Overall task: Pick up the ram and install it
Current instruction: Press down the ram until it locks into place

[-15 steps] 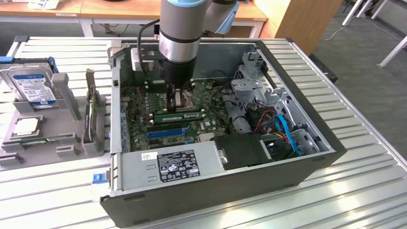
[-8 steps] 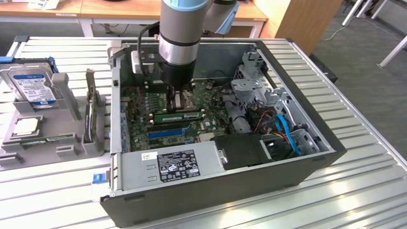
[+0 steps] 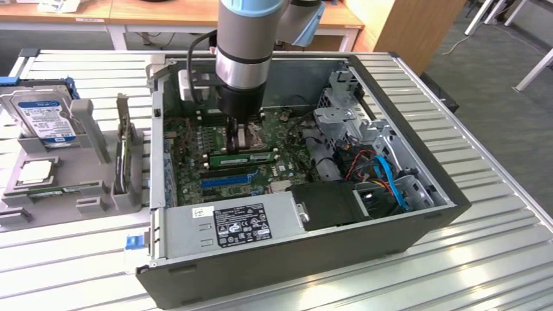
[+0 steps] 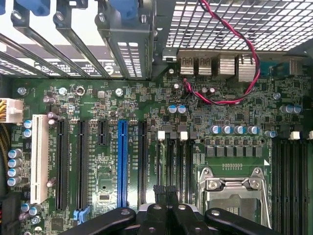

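Now ram (image 3: 243, 157): long thin green stick, seated in motherboard slot; claw (image 4: 166, 192) closed, empty.

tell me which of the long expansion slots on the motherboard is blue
The long blue plastic slot, standing between black slots on either side; the rest are black, apart from a white one near the board's edge. It lies close to the tool.

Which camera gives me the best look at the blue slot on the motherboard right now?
The wrist view: the blue slot is seen from straight above, full length, between black slots. In the exterior view it is a thin blue strip seen at a slant inside the case.
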### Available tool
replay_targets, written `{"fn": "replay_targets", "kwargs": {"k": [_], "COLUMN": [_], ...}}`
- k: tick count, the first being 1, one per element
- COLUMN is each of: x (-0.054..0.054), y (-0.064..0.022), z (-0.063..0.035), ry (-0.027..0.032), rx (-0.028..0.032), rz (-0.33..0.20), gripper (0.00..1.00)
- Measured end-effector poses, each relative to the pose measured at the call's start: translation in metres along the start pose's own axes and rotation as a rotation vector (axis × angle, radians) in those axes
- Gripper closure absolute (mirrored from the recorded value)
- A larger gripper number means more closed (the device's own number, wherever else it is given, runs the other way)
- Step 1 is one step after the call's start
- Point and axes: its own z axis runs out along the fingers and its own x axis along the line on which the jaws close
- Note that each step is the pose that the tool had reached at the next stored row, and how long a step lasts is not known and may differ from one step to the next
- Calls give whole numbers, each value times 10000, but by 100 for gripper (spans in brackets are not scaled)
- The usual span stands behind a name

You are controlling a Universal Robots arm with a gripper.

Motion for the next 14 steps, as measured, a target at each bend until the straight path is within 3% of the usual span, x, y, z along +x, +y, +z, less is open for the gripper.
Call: {"fn": "replay_targets", "kwargs": {"k": [14], "x": [2], "y": [-2], "z": [55], "ry": [-4], "rx": [2], "rz": [0], "gripper": [90]}}
